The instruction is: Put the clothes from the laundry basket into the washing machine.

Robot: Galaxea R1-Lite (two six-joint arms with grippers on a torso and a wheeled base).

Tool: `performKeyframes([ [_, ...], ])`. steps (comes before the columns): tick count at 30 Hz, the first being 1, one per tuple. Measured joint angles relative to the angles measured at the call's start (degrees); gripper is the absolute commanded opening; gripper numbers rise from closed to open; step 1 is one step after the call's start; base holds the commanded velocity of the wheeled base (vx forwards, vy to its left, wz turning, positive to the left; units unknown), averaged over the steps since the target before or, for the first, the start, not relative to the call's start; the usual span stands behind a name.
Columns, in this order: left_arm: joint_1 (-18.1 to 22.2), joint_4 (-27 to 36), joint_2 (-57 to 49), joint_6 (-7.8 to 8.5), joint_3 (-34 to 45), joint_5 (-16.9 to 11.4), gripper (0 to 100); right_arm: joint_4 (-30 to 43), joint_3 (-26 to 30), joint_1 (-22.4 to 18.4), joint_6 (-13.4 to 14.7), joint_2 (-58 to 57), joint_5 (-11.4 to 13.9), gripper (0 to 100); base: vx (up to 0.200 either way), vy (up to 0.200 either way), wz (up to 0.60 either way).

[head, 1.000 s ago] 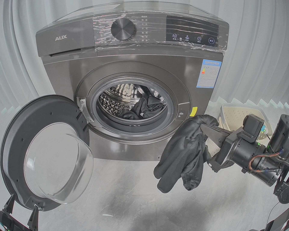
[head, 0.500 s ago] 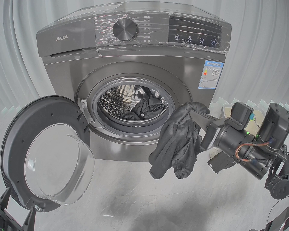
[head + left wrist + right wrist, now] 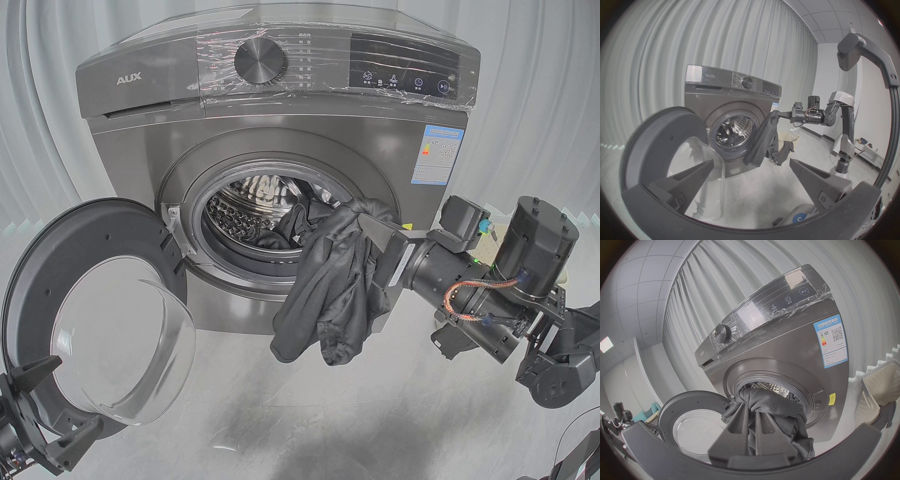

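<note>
Now the right pincer (image 3: 752, 410) grips a dark garment (image 3: 328, 281), seemingly just outside the washing machine (image 3: 281, 134); the left pincer (image 3: 751, 162) gapes open.

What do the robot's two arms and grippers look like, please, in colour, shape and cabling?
The left gripper and right gripper have matte dark grey, wedge-shaped fingers tapering to narrow tips; small screw holes show on the left pair. The right arm's black cylindrical wrist carries a looped orange-brown braided cable, a black camera box and a small green light; its farther links are pale silver-grey.
</note>
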Motion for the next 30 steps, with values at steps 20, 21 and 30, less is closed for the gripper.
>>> performKeyframes([
  [20,-18.59,-28.76,47.71,1.97,-2.40,-2.86,100,-1.10,-4.85,0.74,1.12,3.91,-0.55,0,0.000,0.000,0.00],
  [21,-18.81,-29.94,49.18,1.97,-2.79,-2.89,100,-1.16,-4.88,0.77,1.12,3.95,-0.55,0,0.000,0.000,0.00],
  [30,-20.85,-37.82,63.23,1.58,-6.96,-2.89,100,-1.50,-4.92,1.01,0.96,4.04,-0.57,0,0.000,0.000,0.00],
])
